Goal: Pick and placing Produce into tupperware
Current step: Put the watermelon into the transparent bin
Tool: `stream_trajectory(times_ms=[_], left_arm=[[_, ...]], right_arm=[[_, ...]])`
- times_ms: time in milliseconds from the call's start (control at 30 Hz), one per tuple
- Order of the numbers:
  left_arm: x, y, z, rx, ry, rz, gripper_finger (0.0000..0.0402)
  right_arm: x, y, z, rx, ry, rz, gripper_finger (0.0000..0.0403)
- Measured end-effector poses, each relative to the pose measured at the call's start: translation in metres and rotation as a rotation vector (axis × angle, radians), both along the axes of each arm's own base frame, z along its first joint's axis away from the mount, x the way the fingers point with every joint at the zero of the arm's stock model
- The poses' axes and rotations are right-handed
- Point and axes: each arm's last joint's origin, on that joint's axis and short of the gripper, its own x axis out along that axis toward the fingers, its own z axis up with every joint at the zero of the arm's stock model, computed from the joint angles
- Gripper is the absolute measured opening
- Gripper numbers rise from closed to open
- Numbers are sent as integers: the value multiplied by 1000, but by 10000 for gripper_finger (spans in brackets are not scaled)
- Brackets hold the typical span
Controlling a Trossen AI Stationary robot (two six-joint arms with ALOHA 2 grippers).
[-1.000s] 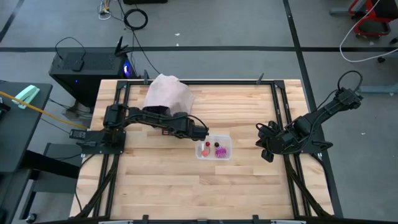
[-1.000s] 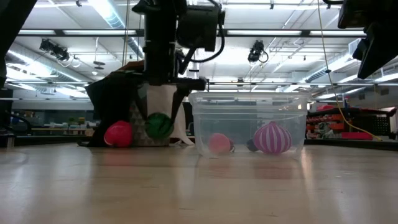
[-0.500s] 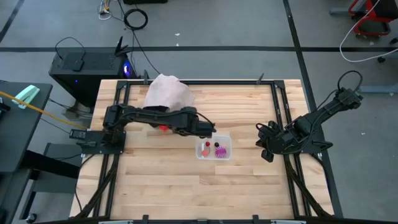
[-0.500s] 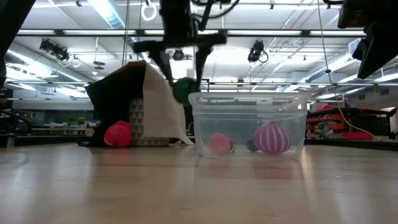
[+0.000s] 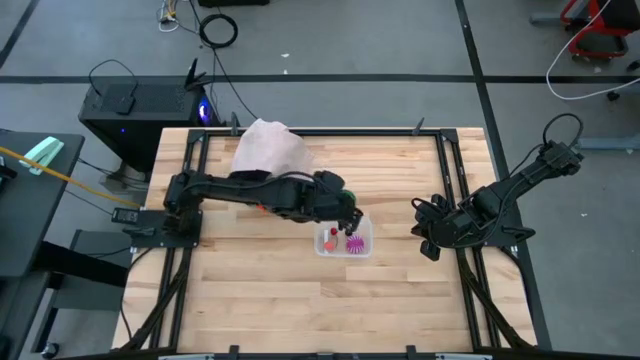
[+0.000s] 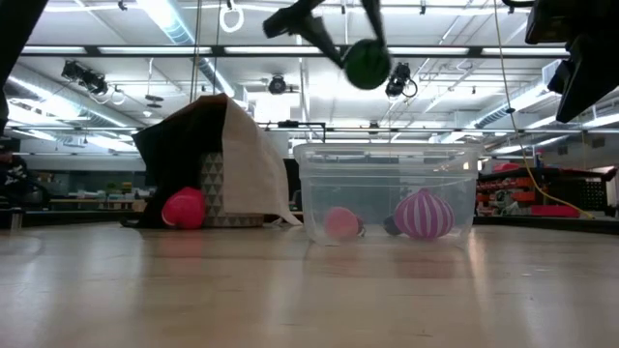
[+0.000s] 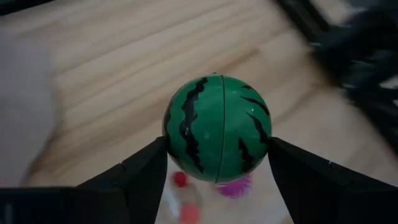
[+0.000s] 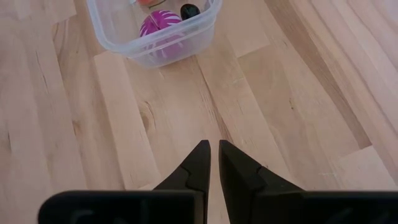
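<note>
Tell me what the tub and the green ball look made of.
Tub: clear, glossy plastic; the fruit inside shows through its walls. Green ball, held in the left gripper: apparently smooth hard plastic, with a soft sheen, a moulded centre seam and painted watermelon stripes.

Even, bright overhead light; ceiling strip lamps (image 6: 174, 24) glare in the low view and silhouette the arm. The tabletop (image 5: 260, 290) shows only soft shadows. The left wrist view's background is blurred, while the melon (image 7: 216, 128) stays sharp.
</note>
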Motion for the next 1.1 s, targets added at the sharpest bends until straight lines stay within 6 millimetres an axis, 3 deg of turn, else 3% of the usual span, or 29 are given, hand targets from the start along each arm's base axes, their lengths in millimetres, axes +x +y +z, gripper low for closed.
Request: stream_trajectory(times_ms=[233,333,467,667,1100], left_arm=[[7,-7,-3,1,-13,-86,272],[18,-3,-7,-35,-51,-168,272],[26,4,-25,-59,29,-250,272],[21,10,-39,-37,189,-361,272],[17,14,-53,0,347,-599,272]], right_arm=[[0,0,0,0,0,0,41],[0,0,0,-3,0,4,41],[0,0,0,-5,2,6,41],[0,0,0,-4,1,6,41],[0,0,0,-4,1,6,41]])
